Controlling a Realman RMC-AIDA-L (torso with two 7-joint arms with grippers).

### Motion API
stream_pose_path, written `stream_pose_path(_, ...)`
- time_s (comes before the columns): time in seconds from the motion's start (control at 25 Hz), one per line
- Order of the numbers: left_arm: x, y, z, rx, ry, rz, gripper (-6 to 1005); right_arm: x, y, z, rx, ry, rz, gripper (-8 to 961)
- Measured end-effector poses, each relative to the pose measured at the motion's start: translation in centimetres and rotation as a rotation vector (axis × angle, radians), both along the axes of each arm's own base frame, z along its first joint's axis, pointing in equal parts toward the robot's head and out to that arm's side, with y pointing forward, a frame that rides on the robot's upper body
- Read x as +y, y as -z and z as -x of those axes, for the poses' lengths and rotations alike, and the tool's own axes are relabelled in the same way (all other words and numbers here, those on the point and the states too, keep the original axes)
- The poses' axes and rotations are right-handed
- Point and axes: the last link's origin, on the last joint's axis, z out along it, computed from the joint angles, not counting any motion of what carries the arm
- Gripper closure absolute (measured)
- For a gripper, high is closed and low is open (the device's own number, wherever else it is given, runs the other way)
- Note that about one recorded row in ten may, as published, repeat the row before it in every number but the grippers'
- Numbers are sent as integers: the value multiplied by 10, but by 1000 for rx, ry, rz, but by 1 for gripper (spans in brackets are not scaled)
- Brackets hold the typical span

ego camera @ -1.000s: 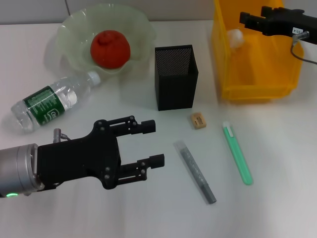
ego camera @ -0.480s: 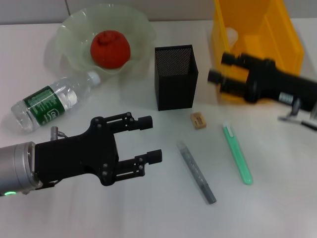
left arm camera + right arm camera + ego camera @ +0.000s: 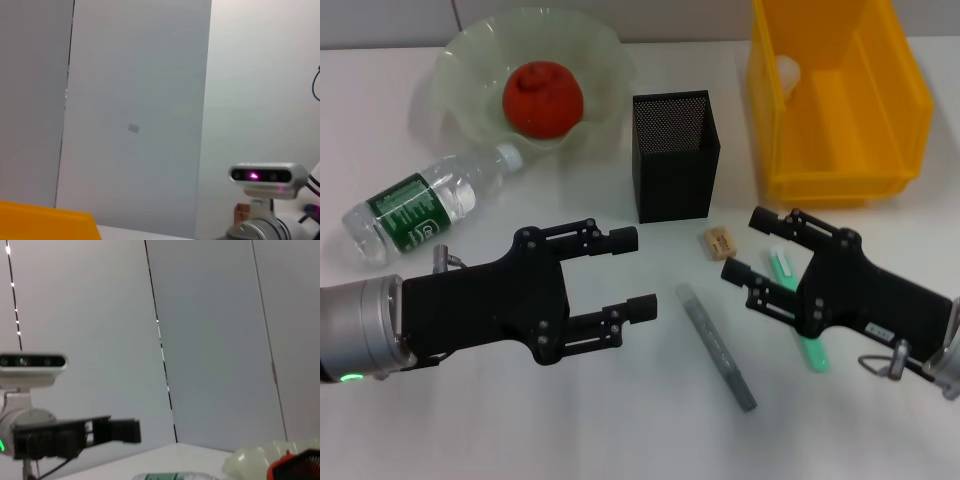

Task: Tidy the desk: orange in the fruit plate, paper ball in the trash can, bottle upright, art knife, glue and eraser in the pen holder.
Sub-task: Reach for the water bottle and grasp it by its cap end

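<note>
The orange lies in the pale green fruit plate at the back left. In front of it, the bottle lies on its side. The black mesh pen holder stands mid-table. A white paper ball rests inside the yellow trash can. The tan eraser, a grey glue stick and the green art knife lie on the table. My right gripper is open just right of the eraser and covers part of the knife. My left gripper is open, left of the glue stick.
The right wrist view looks across the table at the left gripper, with the fruit plate's rim low in the picture. The left wrist view shows a corner of the yellow trash can and a wall behind it.
My right arm has come down from above the trash can to the table front, beside the eraser and over the knife. The left gripper has shifted only slightly.
</note>
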Motion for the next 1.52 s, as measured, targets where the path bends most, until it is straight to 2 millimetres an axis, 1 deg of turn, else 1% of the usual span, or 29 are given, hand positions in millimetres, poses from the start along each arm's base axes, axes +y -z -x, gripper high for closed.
stream_pose_path(0.12,2,1,-1,4,-1,1,341,-8,4,-7,-16,31,3,262)
stream_pose_path(0.28,2,3,0,7,-12,4,340,-14,4,-15,-18,65,-3,262)
stream_pose_path(0.64,3,3,0,6,-16,5,341,-15,5,-16,-19,79,-1,262)
stream_pose_path(0.8,7,-1,-2,7,-13,-6,340,-14,7,-16,-20,90,8,262)
stream_pose_path(0.88,13,-9,-7,5,-16,-10,340,-14,7,-16,-19,92,10,262)
stream_pose_path(1.0,27,-27,-16,4,-42,-21,341,-14,8,-16,-20,97,12,261)
stream_pose_path(1.08,43,-46,-24,14,-99,-36,341,-14,8,-17,-21,100,13,261)
stream_pose_path(1.12,46,-48,-25,17,-113,-36,341,-14,9,-17,-22,101,14,261)
stream_pose_path(1.16,57,-59,-29,40,-158,-48,340,-14,9,-17,-21,102,14,261)
stream_pose_path(1.36,102,-90,-43,209,-337,-85,341,-16,10,-18,-19,110,20,261)
stream_pose_path(1.4,102,-90,-43,209,-337,-85,342,-16,10,-18,-18,112,22,261)
stream_pose_path(1.44,121,-100,-52,337,-416,-64,342,-16,10,-18,-18,112,22,261)
stream_pose_path(1.52,131,-103,-58,421,-451,-55,343,-16,11,-18,-18,113,23,261)
